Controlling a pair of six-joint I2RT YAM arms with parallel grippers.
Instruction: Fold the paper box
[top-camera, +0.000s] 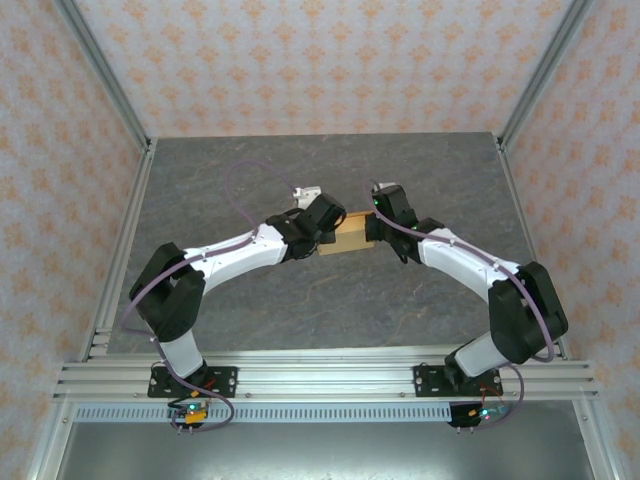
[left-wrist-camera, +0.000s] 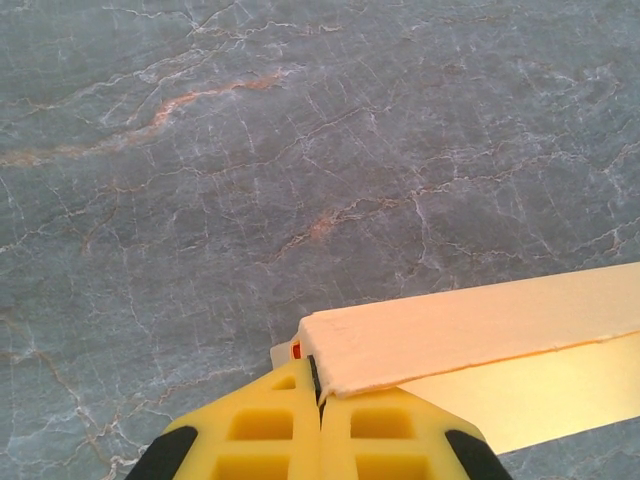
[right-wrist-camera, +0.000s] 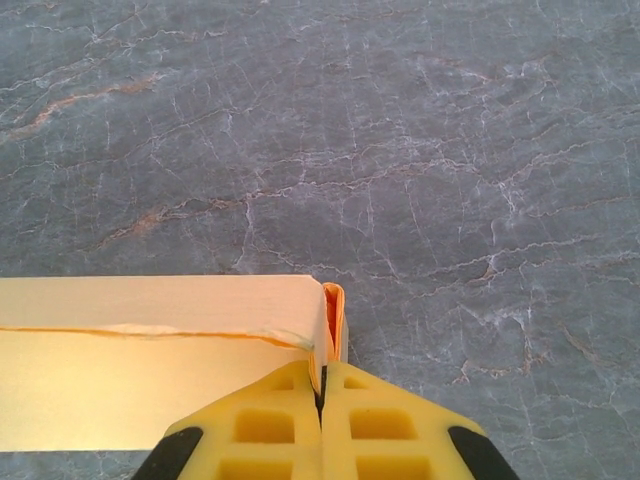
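Note:
The paper box (top-camera: 345, 233) is a light orange-tan cardboard piece held between both arms near the table's middle. My left gripper (top-camera: 322, 222) is shut on the box's left end. In the left wrist view the yellow fingers (left-wrist-camera: 270, 425) meet around a cardboard edge of the box (left-wrist-camera: 470, 330), which stretches away to the right. My right gripper (top-camera: 378, 222) is shut on the box's right end. In the right wrist view its fingers (right-wrist-camera: 380, 425) pinch a folded end flap, with the box (right-wrist-camera: 150, 330) running off to the left.
The grey marbled table (top-camera: 300, 300) spreads around the box. An aluminium frame rail (top-camera: 320, 375) crosses the near edge by the arm bases. Patterned walls enclose the back and sides.

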